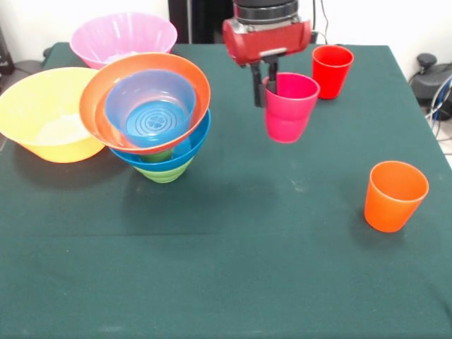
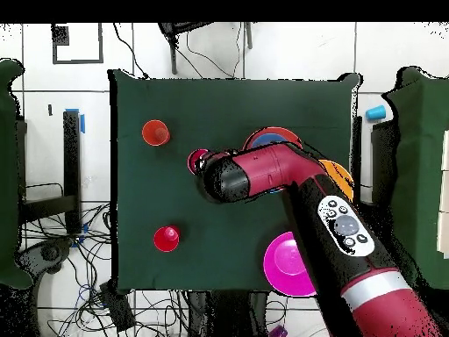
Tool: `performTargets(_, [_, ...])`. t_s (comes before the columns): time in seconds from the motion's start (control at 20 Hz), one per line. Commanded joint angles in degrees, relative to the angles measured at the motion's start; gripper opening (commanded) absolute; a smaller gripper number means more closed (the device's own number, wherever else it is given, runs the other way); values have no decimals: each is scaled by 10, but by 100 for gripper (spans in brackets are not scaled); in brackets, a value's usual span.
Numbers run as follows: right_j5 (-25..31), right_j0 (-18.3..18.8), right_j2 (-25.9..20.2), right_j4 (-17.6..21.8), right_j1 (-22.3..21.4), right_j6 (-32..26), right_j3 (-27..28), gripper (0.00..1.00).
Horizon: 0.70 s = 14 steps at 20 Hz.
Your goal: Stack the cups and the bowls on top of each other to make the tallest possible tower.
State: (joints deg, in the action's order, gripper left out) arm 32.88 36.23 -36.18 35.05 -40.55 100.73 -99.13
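The green tabletop (image 1: 233,268) lies bare across its near half. At its left edge sits the yellow-orange bowl (image 1: 44,120), touching the tilted tower (image 1: 152,116), whose bowls open toward the camera. The gripper (image 1: 267,88) has its jaws pinching the rim of the magenta-pink cup (image 1: 288,107), held upright, mouth up, clear above the tabletop. The orange cup (image 1: 394,195) stands near the right edge.

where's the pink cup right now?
Front view: the pink cup hangs off the table in the tool, upper middle, just left of the red cup and right of the tower.
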Motion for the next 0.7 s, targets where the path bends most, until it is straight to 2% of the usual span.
performTargets(0.05, [79,27,1,13,-13,-104,-16,0])
performTargets(0.7, [117,102,-47,7,-39,-161,-36,0])
